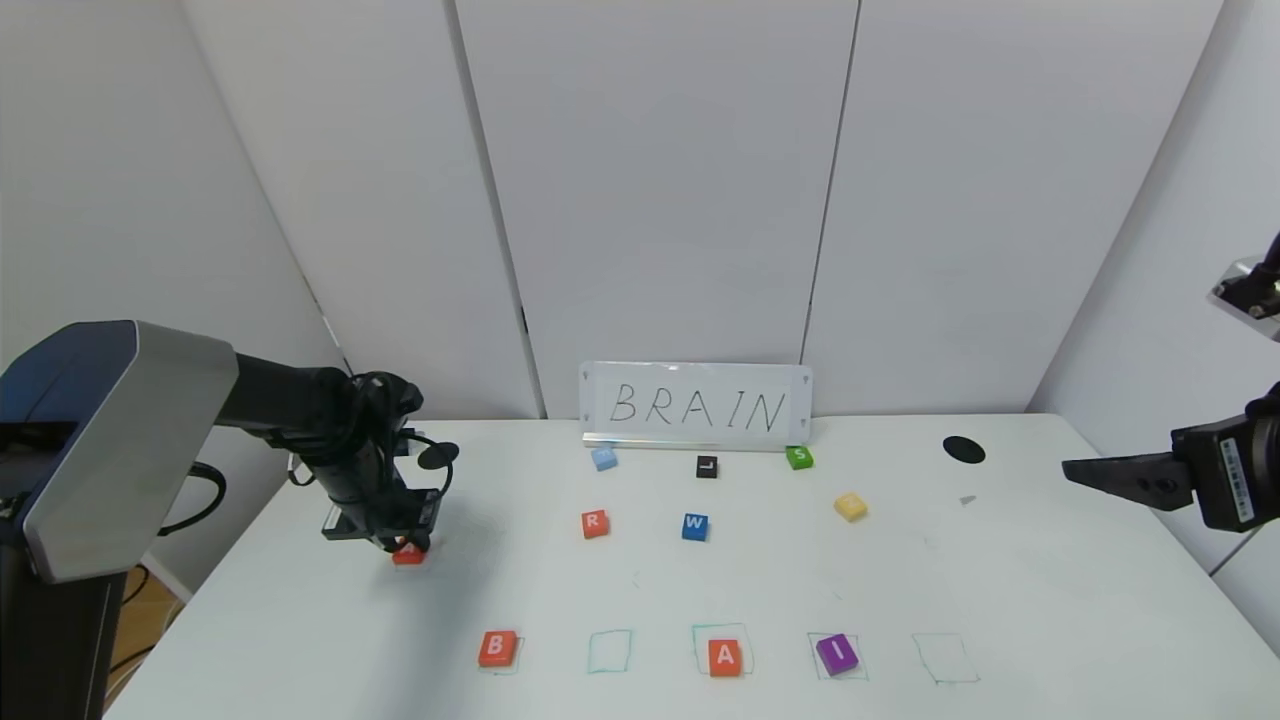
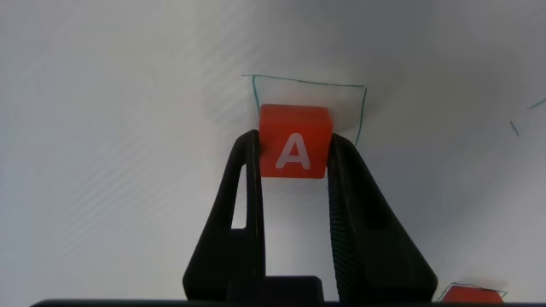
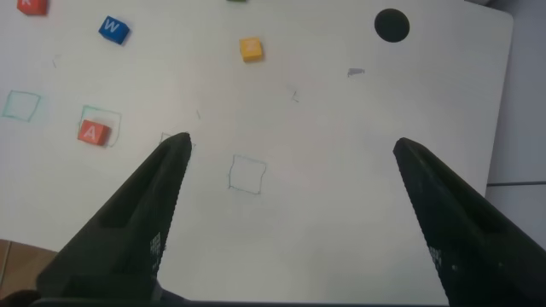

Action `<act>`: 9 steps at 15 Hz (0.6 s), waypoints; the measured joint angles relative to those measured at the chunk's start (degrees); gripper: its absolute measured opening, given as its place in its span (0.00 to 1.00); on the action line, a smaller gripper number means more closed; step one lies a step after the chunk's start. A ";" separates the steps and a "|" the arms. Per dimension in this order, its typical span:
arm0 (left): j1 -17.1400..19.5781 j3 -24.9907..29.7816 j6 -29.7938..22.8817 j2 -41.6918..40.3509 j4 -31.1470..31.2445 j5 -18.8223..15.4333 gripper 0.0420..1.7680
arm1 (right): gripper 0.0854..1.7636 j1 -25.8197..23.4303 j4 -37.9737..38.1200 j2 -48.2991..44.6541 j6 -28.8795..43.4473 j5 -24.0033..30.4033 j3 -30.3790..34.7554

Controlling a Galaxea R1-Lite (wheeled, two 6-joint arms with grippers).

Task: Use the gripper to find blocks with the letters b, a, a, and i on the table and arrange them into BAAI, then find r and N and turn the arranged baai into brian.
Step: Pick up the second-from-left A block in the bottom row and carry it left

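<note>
The left gripper [image 1: 408, 545] pinches an orange A block [image 2: 294, 141] between its fingers, low over the table [image 1: 1050, 600]. Ahead of it, nearer the robot, B [image 1: 497, 648], a second A [image 1: 725, 657] and I [image 1: 836, 654] lie in a row. The right gripper [image 3: 290, 170] hangs spread wide, off to the side.

Grey-blue arm shell [image 1: 120, 440], black fingers [image 2: 243, 213]

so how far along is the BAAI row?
Done: B, one A and I sit in the front row of drawn squares. In hand: the left gripper is shut on the second A; the square between B and A is empty. Left: place it, then R and N. Right gripper open, idle.
</note>
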 joint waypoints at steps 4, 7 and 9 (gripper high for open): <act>-0.06 -0.20 -0.24 0.41 -0.02 -0.13 0.26 | 0.97 0.30 0.00 0.11 0.05 -0.09 0.13; -0.15 0.06 -0.27 0.43 0.02 -0.21 0.26 | 0.97 0.71 -0.02 0.29 0.05 -0.11 0.26; -0.24 0.11 -0.35 0.41 2.16 -1.15 0.26 | 0.97 0.88 -0.02 0.44 0.02 -0.09 0.37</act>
